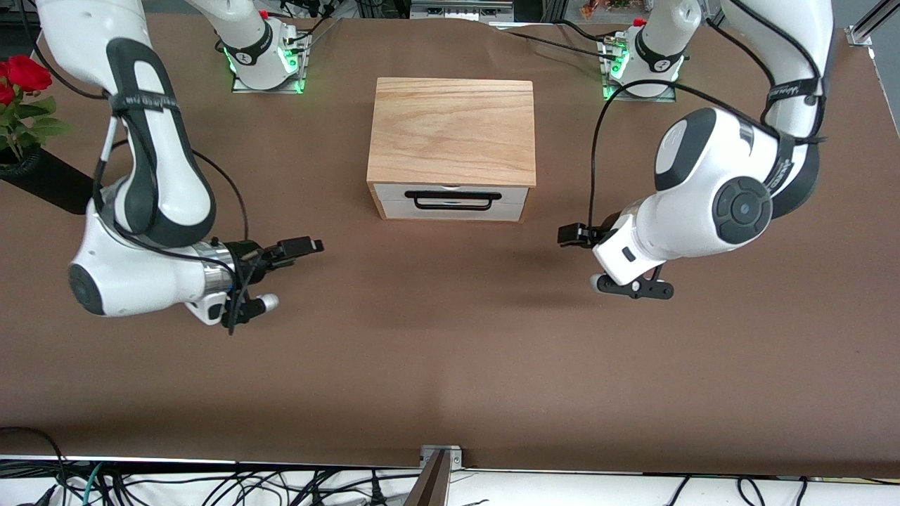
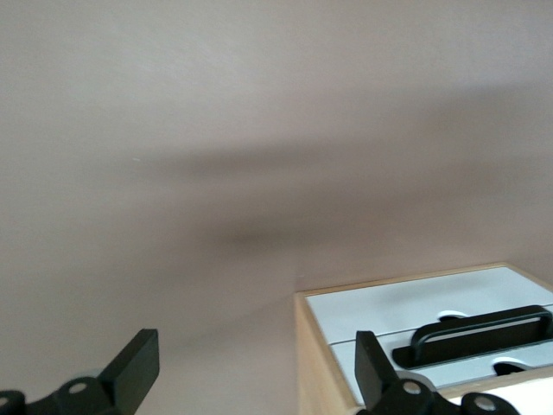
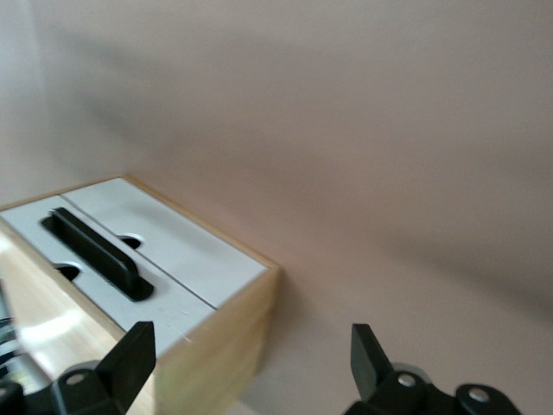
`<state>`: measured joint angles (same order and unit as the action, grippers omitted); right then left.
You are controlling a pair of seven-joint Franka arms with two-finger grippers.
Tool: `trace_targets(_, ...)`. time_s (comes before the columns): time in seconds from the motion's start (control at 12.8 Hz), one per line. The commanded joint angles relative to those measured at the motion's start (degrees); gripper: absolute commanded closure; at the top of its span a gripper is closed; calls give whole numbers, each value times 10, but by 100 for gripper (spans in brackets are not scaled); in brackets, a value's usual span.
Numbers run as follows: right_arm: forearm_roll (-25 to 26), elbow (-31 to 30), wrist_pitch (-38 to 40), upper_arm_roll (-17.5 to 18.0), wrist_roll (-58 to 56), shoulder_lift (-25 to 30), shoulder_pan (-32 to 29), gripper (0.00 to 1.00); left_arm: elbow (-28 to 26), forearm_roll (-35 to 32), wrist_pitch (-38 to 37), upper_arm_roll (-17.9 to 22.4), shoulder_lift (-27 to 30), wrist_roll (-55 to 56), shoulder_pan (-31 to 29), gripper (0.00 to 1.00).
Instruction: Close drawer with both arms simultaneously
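The drawer sits in the oak box at the table's middle, its white front seemingly flush with the box face, so it looks already shut; its long axis runs between the arms' ends of the table, black handle facing the front camera. The left gripper and right gripper hang high over bare brown table, each toward its own arm's end, about equally far from the front; both spread wide, empty; open room lies all round.

The right pincer, fingers spread, hangs near the drawer, whose white front sits flush.
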<state>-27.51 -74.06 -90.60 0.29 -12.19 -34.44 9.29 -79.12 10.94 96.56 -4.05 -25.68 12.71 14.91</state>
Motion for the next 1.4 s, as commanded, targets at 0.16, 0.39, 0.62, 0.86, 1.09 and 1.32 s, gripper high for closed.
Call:
trace_targets(0.16, 149, -22, 16, -12, -2, 132, 7, 0, -14, -86, -32, 9, 90, -4, -17, 0)
trace_targets(0.39, 258, -25, 17, -10, -9, 182, 9, 0, -65, -89, -35, -1, 172, -18, -74, 0)
trace_targets(0.62, 284, -75, 20, -13, -17, 255, 8, 0, -113, -95, -48, -22, 238, -91, -135, 0)
trace_targets(0.86, 283, -97, 37, -35, -13, 288, 6, 0, -126, -202, -55, -22, 248, -97, -119, 0)
trace_targets(1.09, 283, -92, 38, -39, -12, 288, 4, 0, -131, -133, -55, -10, 246, -100, -126, 0)
trace_targets(1.32, 284, -92, 43, -46, -13, 288, 3, 0, -126, -132, -60, -13, 247, -94, -126, 0)
